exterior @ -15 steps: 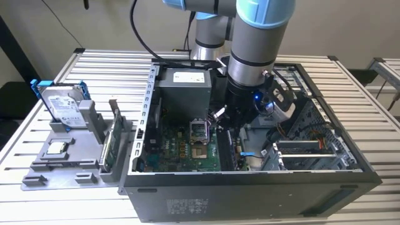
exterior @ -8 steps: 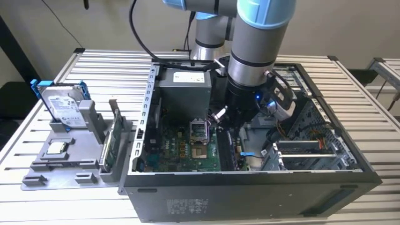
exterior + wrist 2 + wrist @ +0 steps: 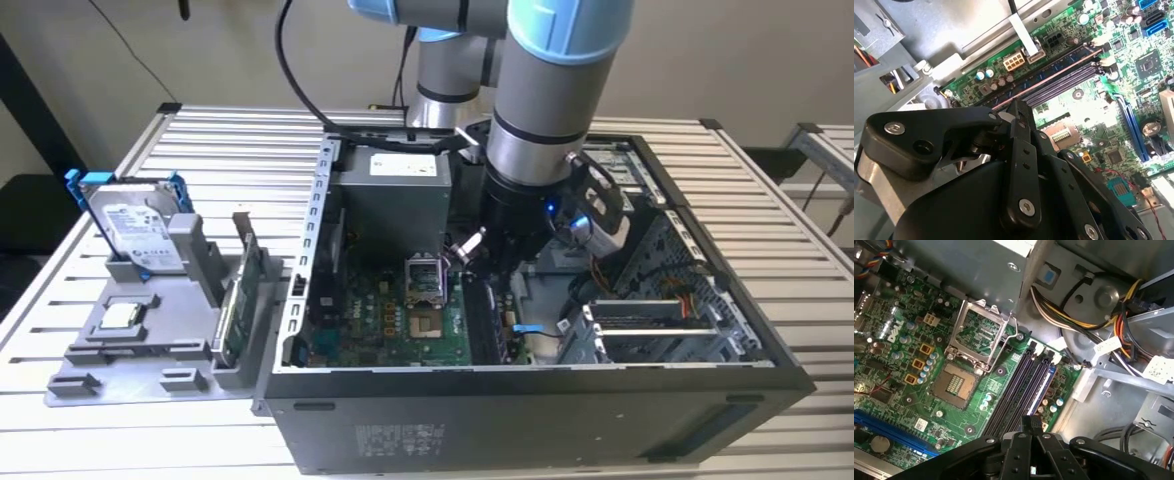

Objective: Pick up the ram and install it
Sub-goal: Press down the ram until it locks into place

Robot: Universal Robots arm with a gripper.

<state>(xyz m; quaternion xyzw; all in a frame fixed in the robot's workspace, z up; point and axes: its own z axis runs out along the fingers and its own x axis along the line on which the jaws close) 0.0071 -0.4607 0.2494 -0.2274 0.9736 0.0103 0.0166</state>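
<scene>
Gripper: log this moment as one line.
gripper | location: inside open dark metal computer case | nearest: long black memory slots on green motherboard | ram seated: cannot tell

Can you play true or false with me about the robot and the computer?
1. The gripper is inside the open computer case, just above the memory slots. True.
2. The hard drive sits inside the case. False: it stands in the grey holder on the table, at the exterior view's left of the case.
3. The processor socket's metal cover is flipped open. True.
4. The green card is plugged into the motherboard. False: it stands in the grey holder, outside the case.
</scene>
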